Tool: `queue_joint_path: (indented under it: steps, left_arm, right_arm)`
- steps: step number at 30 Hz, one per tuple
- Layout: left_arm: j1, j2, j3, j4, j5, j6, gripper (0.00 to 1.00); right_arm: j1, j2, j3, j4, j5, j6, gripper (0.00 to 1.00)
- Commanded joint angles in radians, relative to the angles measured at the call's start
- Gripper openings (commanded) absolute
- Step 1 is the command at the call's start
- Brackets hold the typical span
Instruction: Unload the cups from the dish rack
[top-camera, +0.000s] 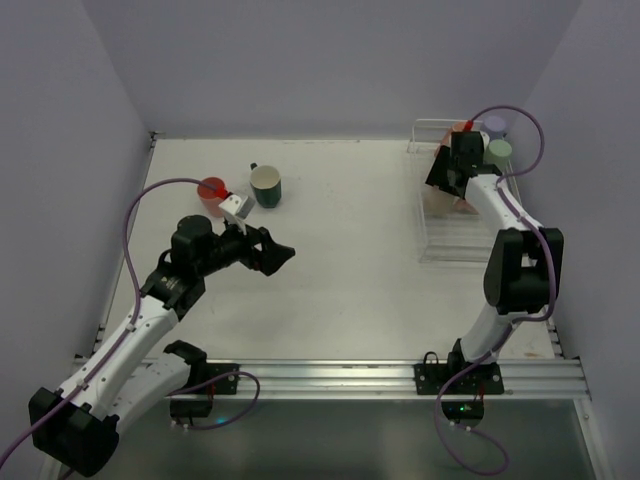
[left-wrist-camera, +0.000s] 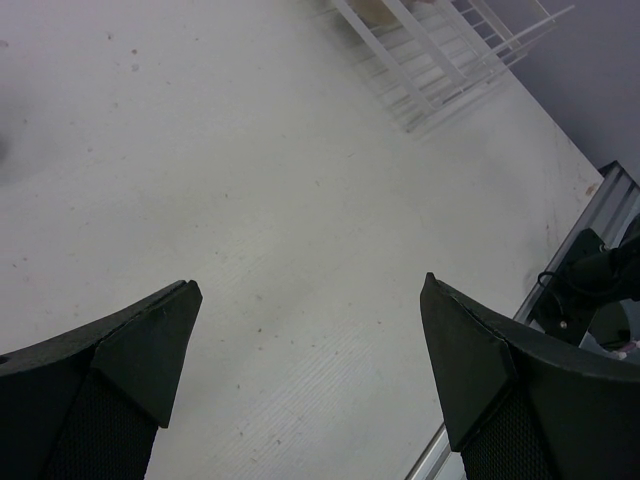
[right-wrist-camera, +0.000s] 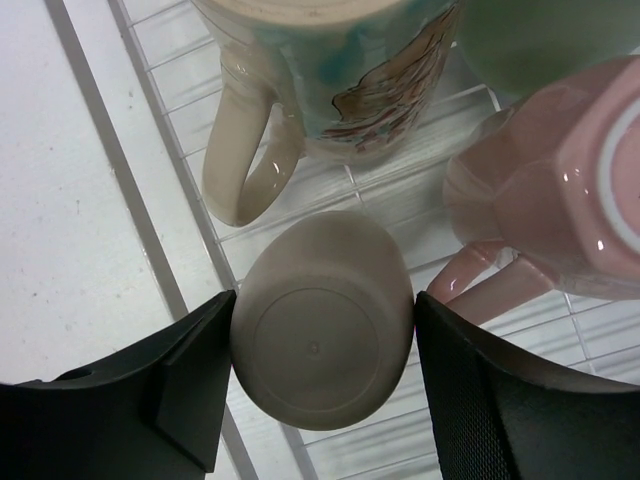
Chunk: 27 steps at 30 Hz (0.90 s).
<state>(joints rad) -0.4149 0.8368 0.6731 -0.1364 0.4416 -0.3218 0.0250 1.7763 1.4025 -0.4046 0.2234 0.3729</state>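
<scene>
The right hand (right-wrist-camera: 322, 320) was closed on the tan cup (right-wrist-camera: 320, 365), with 1 finger against each side. The cup stood upside down in the dish rack (top-camera: 450, 238). The left hand (left-wrist-camera: 308, 290) was fully open above the tabletop (left-wrist-camera: 300, 150) and held nothing. The cream mug (right-wrist-camera: 330, 60), pink mug (right-wrist-camera: 560, 200) and light green cup (right-wrist-camera: 540, 40) were cut off by the frame edge. The cream mug's print could not be made out.

Bright even light, soft shadows, glints on pink cup (right-wrist-camera: 560, 200)
</scene>
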Motion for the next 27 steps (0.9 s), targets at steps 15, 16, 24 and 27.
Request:
queue_joint_path:
  steps: [15, 16, 24, 27]
  left_arm:
    - [-0.062, 0.122, 0.105, 0.325, 0.135, -0.275, 0.96]
    - [-0.080, 0.152, 0.109, 0.346, 0.131, -0.290, 0.96]
    - [-0.255, 0.355, 0.218, 0.546, 0.075, -0.408, 0.95]
    - [-0.271, 0.422, 0.258, 0.606, 0.062, -0.448, 0.95]
  right_arm:
    - [-0.103, -0.586, -0.310, 0.184, -0.214, 0.210, 0.40]
    - [-0.105, -0.613, -0.319, 0.188, -0.245, 0.216, 0.40]
    - [-0.109, -0.857, -0.451, 0.288, -0.519, 0.372, 0.38]
    - [-0.109, -0.896, -0.531, 0.416, -0.694, 0.496, 0.38]
